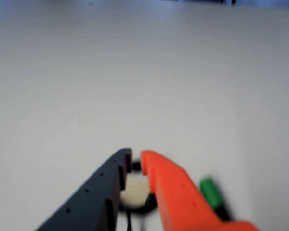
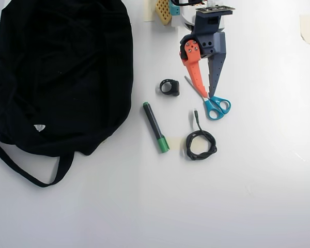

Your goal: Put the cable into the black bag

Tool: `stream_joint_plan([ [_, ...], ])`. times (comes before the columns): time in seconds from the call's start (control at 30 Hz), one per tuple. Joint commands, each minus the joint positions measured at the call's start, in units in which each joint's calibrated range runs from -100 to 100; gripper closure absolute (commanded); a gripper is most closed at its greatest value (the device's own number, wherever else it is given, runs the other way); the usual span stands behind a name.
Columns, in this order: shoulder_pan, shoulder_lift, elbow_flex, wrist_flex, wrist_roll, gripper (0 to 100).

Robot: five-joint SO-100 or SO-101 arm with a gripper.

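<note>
The black cable [image 2: 200, 143] lies coiled on the white table, its plug end pointing toward the arm. In the wrist view a part of its loop [image 1: 149, 206] shows through the gap behind the fingertips. The black bag [image 2: 62, 72] lies flat at the left of the overhead view and is out of the wrist view. My gripper [image 2: 207, 96], with one orange and one dark blue finger, hangs above the table short of the cable, over the scissors. Its jaws [image 1: 135, 159] are almost together and hold nothing.
Blue-handled scissors [image 2: 217, 106] lie under the fingertips. A black marker with a green cap [image 2: 156, 127] lies left of the cable; its cap shows in the wrist view [image 1: 209, 190]. A small black ring-shaped part [image 2: 169, 87] lies by the orange finger.
</note>
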Motion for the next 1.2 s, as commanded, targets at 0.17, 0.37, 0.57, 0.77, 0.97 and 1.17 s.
stream_joint_plan([
  [0.17, 2.9, 16.9, -25.6, -1.3, 0.8, 98],
  [0.37, 4.7, 27.9, -39.1, -1.3, 0.9, 98],
  [0.57, 5.0, 38.3, -52.1, -1.3, 3.5, 98],
  [0.77, 5.0, 40.1, -53.4, -1.2, 3.6, 98],
  [0.97, 5.0, 38.2, -52.8, 8.8, 3.3, 98],
  [1.17, 5.1, 32.2, -53.5, 23.9, 3.7, 98],
])
